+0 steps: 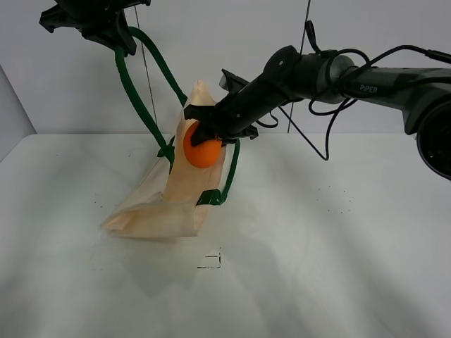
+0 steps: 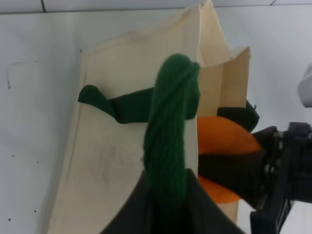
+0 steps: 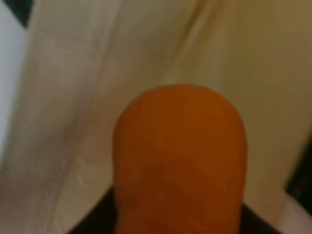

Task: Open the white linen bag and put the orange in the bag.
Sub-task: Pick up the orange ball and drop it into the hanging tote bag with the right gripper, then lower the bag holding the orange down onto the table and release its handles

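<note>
The white linen bag (image 1: 180, 190) hangs tilted, its lower end resting on the table. My left gripper (image 1: 113, 32) is shut on one dark green strap handle (image 1: 134, 91) and holds it high at the top left; the strap (image 2: 168, 141) fills the left wrist view. My right gripper (image 1: 201, 137) is shut on the orange (image 1: 204, 153) and holds it at the bag's open mouth, against the cloth. The orange also shows in the left wrist view (image 2: 219, 139) and fills the right wrist view (image 3: 180, 156), with cream cloth (image 3: 97, 97) behind it.
The white table (image 1: 338, 232) spreads around the bag. A small dark square mark (image 1: 209, 261) lies in front of the bag. The second green handle (image 1: 227, 179) hangs down the bag's right side. Cables (image 1: 317, 134) trail from the right arm.
</note>
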Controlling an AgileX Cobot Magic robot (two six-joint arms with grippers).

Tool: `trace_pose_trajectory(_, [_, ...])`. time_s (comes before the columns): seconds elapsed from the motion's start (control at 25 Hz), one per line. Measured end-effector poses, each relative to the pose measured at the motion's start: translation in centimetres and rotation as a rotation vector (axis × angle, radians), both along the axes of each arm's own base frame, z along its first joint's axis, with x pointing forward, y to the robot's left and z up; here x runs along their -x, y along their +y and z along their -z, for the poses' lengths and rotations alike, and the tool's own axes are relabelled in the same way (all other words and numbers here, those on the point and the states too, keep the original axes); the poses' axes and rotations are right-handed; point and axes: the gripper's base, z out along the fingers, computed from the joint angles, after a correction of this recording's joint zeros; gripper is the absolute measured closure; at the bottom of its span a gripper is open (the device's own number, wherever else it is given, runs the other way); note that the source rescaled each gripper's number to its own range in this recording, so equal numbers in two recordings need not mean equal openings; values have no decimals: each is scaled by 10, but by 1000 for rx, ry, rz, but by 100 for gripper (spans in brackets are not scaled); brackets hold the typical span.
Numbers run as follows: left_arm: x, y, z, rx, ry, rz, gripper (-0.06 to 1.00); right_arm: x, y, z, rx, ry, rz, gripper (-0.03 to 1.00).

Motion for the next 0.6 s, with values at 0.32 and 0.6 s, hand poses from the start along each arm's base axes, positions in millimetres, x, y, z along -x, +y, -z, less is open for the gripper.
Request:
trace_pose_trajectory(0.32, [0,0,0,0,0,0,94,-2,1,-2,31,-48,-52,0])
trace_pose_trajectory(0.6, [0,0,0,3,1,1,94,-6,-24,-32,394,-14,-32,-3])
